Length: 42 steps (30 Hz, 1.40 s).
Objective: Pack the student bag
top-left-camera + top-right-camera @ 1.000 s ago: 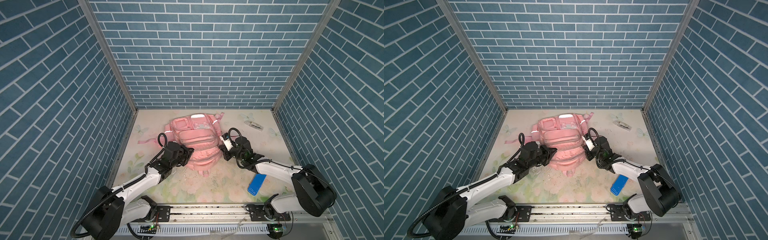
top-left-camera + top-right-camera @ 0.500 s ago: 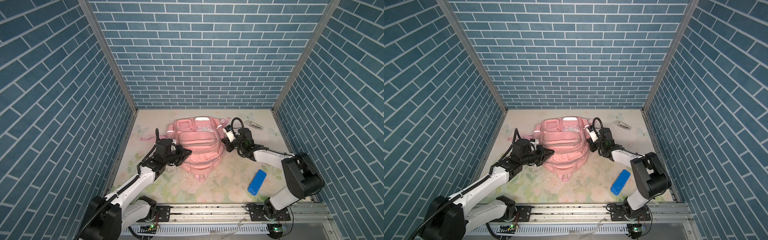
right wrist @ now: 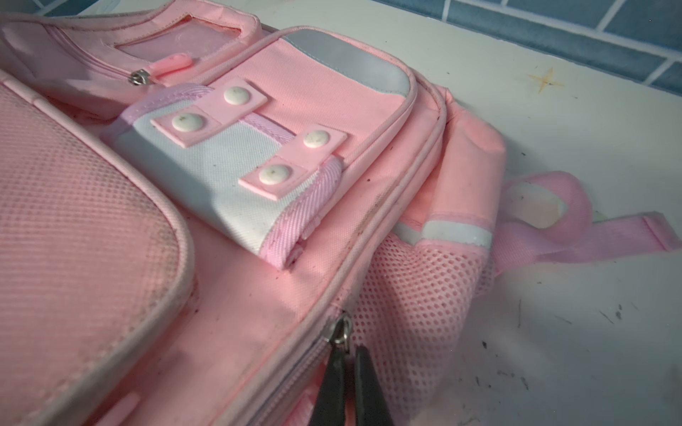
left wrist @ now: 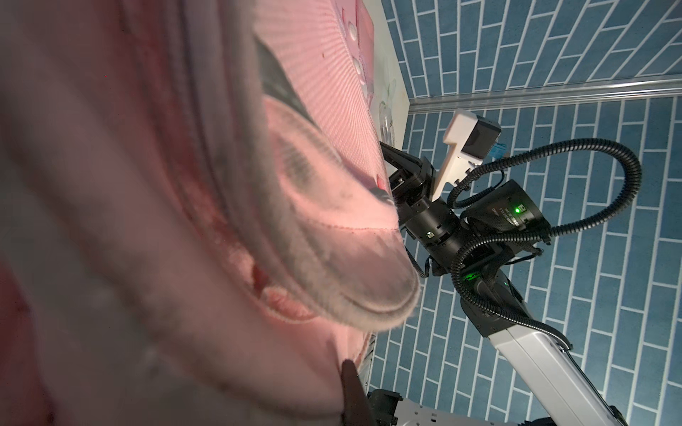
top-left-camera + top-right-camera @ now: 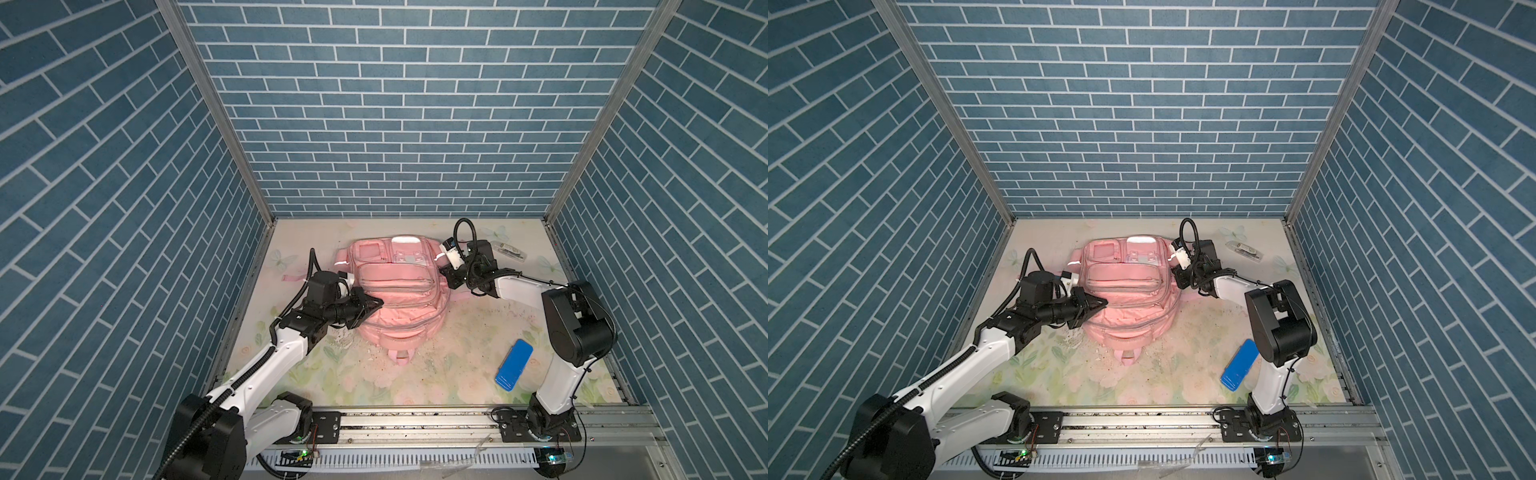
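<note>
The student bag (image 5: 397, 286) (image 5: 1127, 291), a large pink backpack, lies flat on its back mid-table, its front pockets facing up. My left gripper (image 5: 374, 305) (image 5: 1100, 309) is shut on the fabric of its left side. In the left wrist view, pink cloth (image 4: 166, 221) fills the left half of the picture and only one finger (image 4: 94, 391) shows. My right gripper (image 5: 446, 280) (image 5: 1177, 282) is at the bag's right side. Its jaws (image 3: 348, 354) are shut on the pull hanging from a metal zipper ring (image 3: 341, 332), beside the mesh side pocket (image 3: 413, 295).
A blue flat case (image 5: 514, 364) (image 5: 1239, 365) lies on the floral mat at the front right, next to the right arm's upright link. A small clear packet (image 5: 509, 250) (image 5: 1244, 249) lies at the back right. Blue brick walls close three sides.
The right gripper has travelled toward the back wall along the bag's right side, and that arm's elbow has risen. The crumpled bag has kept about the same shape. The left gripper has hardly moved.
</note>
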### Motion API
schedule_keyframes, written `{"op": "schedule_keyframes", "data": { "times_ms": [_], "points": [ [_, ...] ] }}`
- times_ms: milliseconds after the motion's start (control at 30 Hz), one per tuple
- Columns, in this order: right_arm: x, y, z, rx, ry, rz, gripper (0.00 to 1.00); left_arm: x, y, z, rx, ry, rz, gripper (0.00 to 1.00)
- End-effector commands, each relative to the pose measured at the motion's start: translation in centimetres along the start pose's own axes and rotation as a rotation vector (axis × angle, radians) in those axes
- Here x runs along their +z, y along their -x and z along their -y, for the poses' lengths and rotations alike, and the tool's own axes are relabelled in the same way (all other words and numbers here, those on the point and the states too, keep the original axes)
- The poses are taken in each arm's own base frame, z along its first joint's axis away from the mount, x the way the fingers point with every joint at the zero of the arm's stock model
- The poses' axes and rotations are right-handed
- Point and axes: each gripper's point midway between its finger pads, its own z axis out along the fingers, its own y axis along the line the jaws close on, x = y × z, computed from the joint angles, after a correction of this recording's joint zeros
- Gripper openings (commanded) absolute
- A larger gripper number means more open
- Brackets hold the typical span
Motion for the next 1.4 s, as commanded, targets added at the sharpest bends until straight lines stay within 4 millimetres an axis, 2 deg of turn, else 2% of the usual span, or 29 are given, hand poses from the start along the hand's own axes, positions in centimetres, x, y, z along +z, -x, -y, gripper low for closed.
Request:
{"op": "schedule_keyframes", "data": {
  "times_ms": [0, 67, 133, 167, 200, 233, 300, 333, 433, 700, 867, 1000, 1133, 1367],
  "points": [
    [-0.2, 0.6, 4.8, -0.005, -0.149, -0.005, 0.0, -1.0, -0.8, 3.3, 0.098, -0.104, -0.058, 0.0],
    [0.0, 0.6, 4.4, -0.001, -0.119, -0.026, 0.02, -0.9, -0.7, 3.1, 0.089, -0.104, -0.045, 0.0],
    [-0.2, 0.8, 3.3, -0.004, -0.058, -0.032, 0.21, -0.8, -0.3, 2.8, 0.08, -0.097, -0.022, 0.0],
    [-0.5, 0.9, 2.8, -0.005, -0.034, -0.027, 0.24, -0.8, 0.0, 2.6, 0.074, -0.091, -0.005, 0.0],
    [-0.8, 1.1, 2.1, -0.01, -0.007, -0.02, 0.29, -0.8, 0.2, 2.6, 0.073, -0.089, 0.012, 0.04],
    [-1.4, 1.2, 1.9, -0.006, -0.003, -0.01, 0.32, -0.9, 0.3, 2.8, 0.078, -0.089, 0.027, 0.17],
    [-2.6, 1.6, 1.5, -0.003, -0.012, 0.009, 0.37, -1.0, 0.2, 4.0, 0.126, -0.098, 0.044, 0.34],
    [-3.3, 1.8, 1.3, -0.004, -0.015, 0.019, 0.39, -1.1, 0.0, 4.7, 0.162, -0.098, 0.048, 0.4],
    [-5.4, 2.0, 0.3, -0.033, -0.009, 0.046, 0.42, -1.2, -0.5, 5.6, 0.242, -0.068, 0.053, 0.48],
    [-9.9, 2.0, -2.9, -0.139, 0.049, 0.153, 0.47, -0.6, -0.6, 6.3, 0.496, 0.154, 0.004, 0.5],
    [-11.9, 2.3, -5.1, -0.257, 0.101, 0.294, 0.49, 2.1, -0.7, 7.0, 0.899, 0.319, -0.069, 0.49],
    [-13.0, 1.7, -7.4, -0.344, 0.197, 0.337, 0.49, 5.2, -2.1, 6.9, 1.242, 0.378, -0.205, 0.49],
    [-13.8, 0.9, -8.9, -0.391, 0.254, 0.38, 0.49, 7.7, -2.0, 4.8, 1.454, 0.49, -0.304, 0.49],
    [-14.6, 0.3, -8.6, -0.414, 0.19, 0.432, 0.5, 10.8, -1.2, 1.6, 1.583, 0.626, -0.357, 0.53]
  ]
}}
